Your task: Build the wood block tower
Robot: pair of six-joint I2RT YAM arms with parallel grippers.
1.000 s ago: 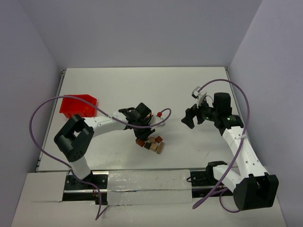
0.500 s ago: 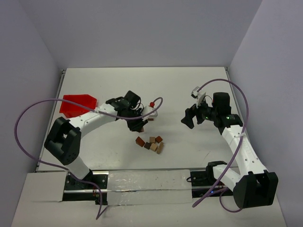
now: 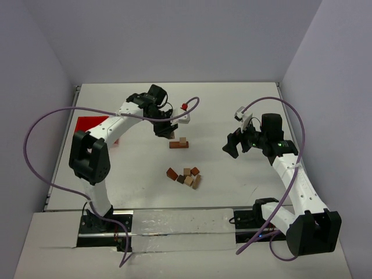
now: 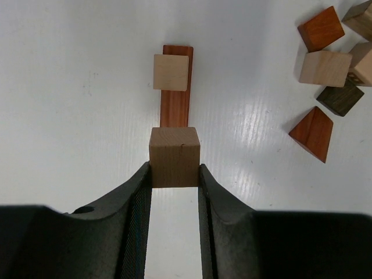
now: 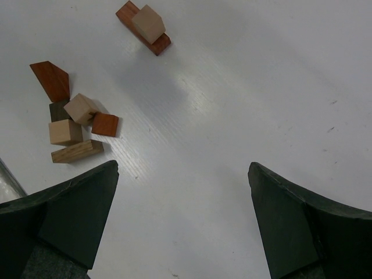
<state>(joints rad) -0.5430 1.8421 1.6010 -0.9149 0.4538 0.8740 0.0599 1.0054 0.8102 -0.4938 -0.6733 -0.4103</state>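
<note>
The tower base is a reddish-brown flat bar [image 4: 176, 99] with one light tan cube [image 4: 171, 72] on its far end; it also shows in the top view [image 3: 178, 143] and the right wrist view [image 5: 143, 27]. My left gripper [image 4: 174, 174] is shut on a tan cube [image 4: 174, 157], held just above the bar's near end. Several loose wood blocks [image 3: 185, 176] lie in a cluster nearer the arms; they show in the right wrist view [image 5: 72, 119] too. My right gripper [image 5: 183, 174] is open and empty above bare table, right of the blocks.
A red plastic bin [image 3: 91, 127] sits at the table's left edge, partly behind the left arm. The white table [image 3: 232, 186] has raised walls at the back and sides. Purple cables loop off both arms.
</note>
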